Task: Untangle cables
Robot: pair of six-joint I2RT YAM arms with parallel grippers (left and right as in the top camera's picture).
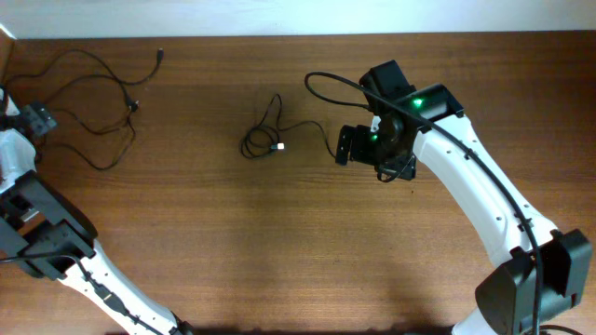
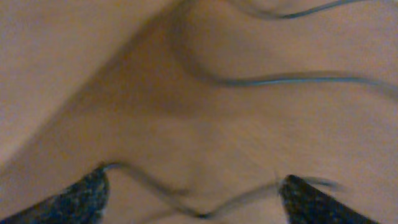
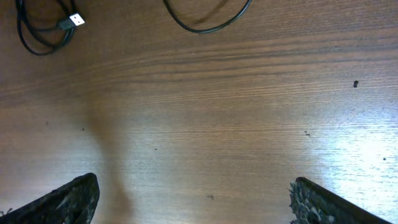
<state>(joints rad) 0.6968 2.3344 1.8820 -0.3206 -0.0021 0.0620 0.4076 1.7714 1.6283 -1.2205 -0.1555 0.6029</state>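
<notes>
Both spread wide: left end effector (image 2: 193, 193) over loose cables (image 1: 93, 93) at far-left corner of surface (image 1: 298, 261); right end effector (image 3: 193, 199) empty, beside coiled cable (image 1: 264, 140) nr far edge. Risk: left grabs 2 strands, pull re-tightens tangle

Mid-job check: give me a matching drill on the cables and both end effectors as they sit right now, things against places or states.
Things:
1. coiled cable
2. loose wavy strands
3. left end effector
4. right end effector

Places or states:
A. open above the tabletop, beside the coil
B. spread out near the left arm
C. open, a thin strand lying across its gap
D. at the middle, wound in a small loop

Pairs: 1-D, 2-B, 3-C, 4-A
</notes>
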